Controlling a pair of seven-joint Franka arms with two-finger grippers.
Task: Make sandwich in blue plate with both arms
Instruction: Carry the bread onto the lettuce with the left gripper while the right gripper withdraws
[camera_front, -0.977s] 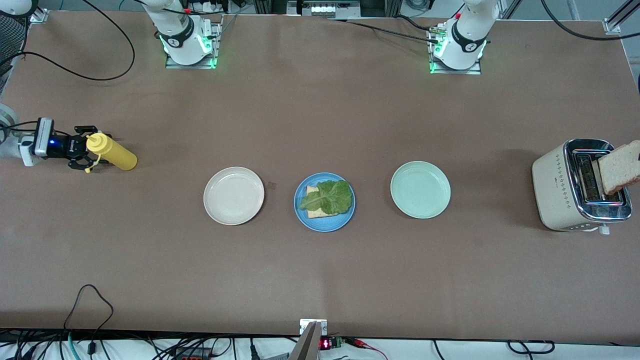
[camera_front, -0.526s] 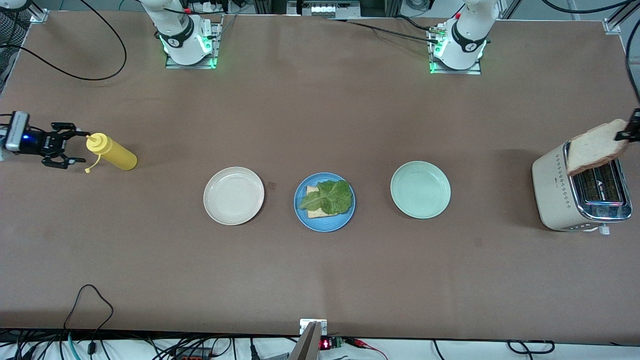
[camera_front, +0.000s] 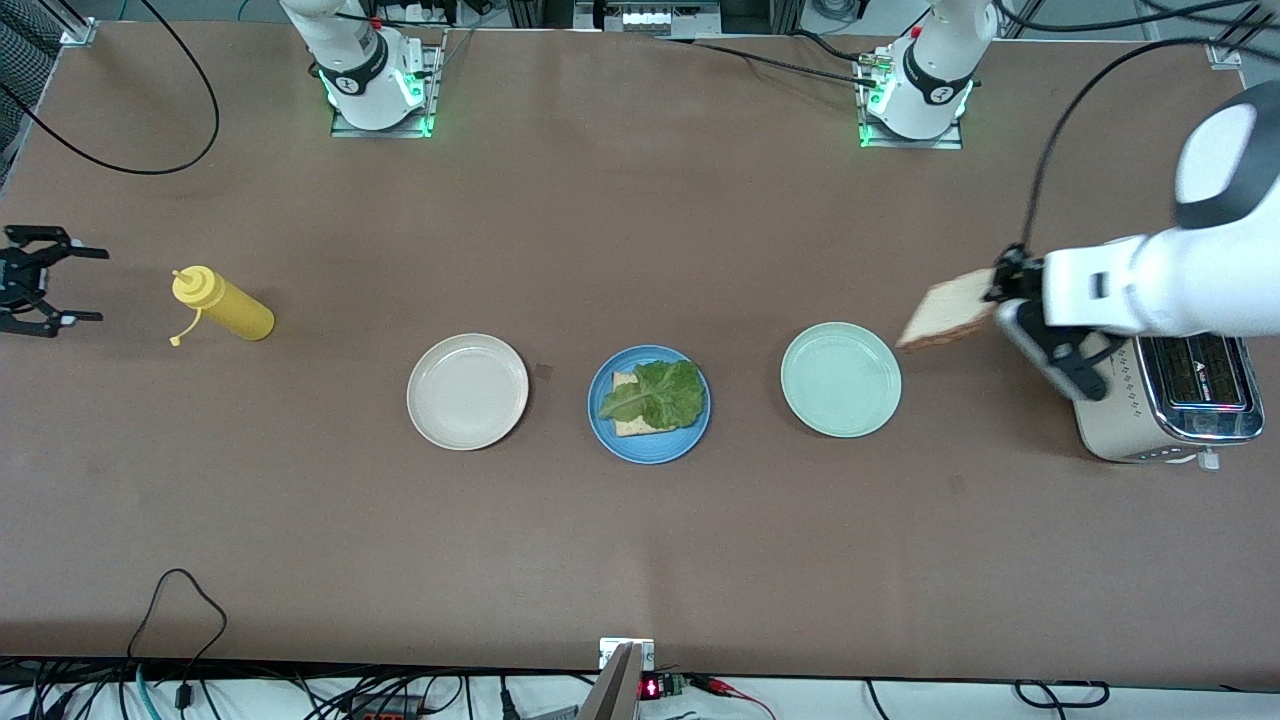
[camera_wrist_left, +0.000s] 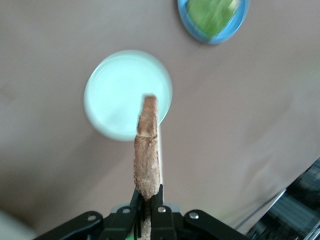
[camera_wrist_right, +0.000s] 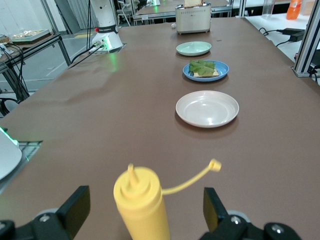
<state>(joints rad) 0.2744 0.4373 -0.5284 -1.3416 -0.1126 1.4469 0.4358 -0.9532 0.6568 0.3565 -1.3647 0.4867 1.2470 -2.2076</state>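
The blue plate lies mid-table and holds one bread slice with a green lettuce leaf on top. My left gripper is shut on a second bread slice. It holds that slice in the air over the table, between the toaster and the mint-green plate. In the left wrist view the slice stands edge-on out of the left gripper, with the blue plate farther off. My right gripper stands open at the right arm's end of the table, apart from the yellow bottle.
A toaster stands at the left arm's end. A mint-green plate and a cream-white plate flank the blue one. The yellow squeeze bottle stands in front of the right gripper, cap dangling.
The left arm has lifted the bread slice out of the toaster and carried it toward the mint-green plate. The right gripper has drawn back from the yellow bottle, still open.
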